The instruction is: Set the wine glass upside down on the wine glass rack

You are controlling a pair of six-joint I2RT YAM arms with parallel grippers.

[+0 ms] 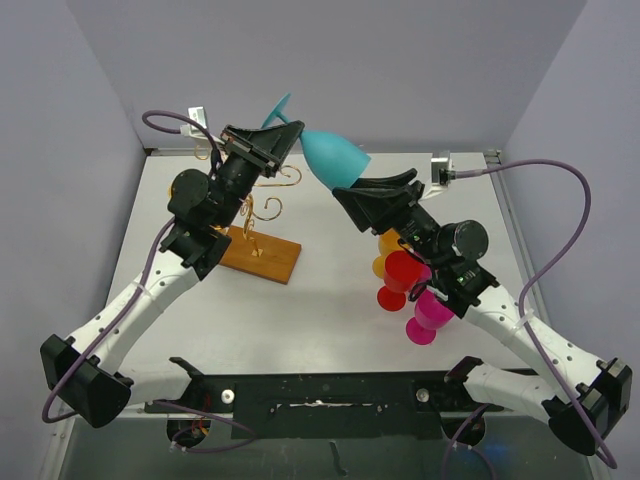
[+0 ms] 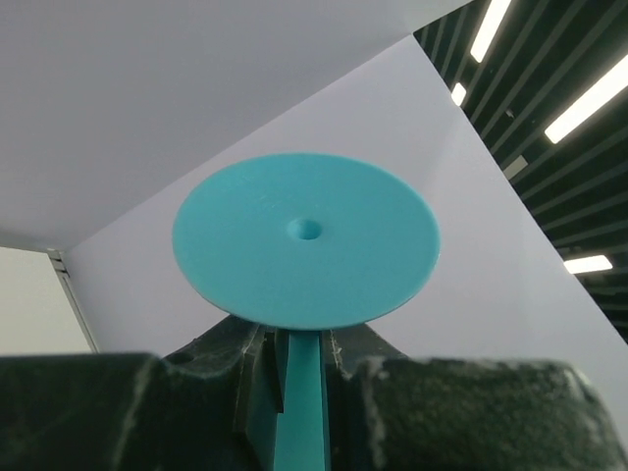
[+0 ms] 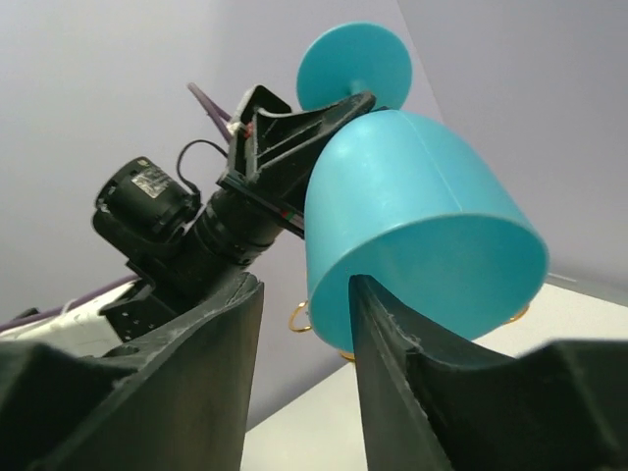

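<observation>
From above we see the teal wine glass (image 1: 335,158) in the air near the desk's (image 1: 330,300) far edge, beside the wine glass rack (image 1: 268,256). The left wrist view shows the left gripper (image 2: 294,378) clamping its stem; the right wrist view shows the right gripper (image 3: 304,294) loose, jaws apart astride its rim.

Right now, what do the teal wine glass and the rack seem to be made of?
The wine glass looks like opaque matte plastic: solid teal, no see-through or glint. The wine glass rack: thin shiny gold wire, probably metal, on a flat orange-brown base, seemingly wood.
</observation>
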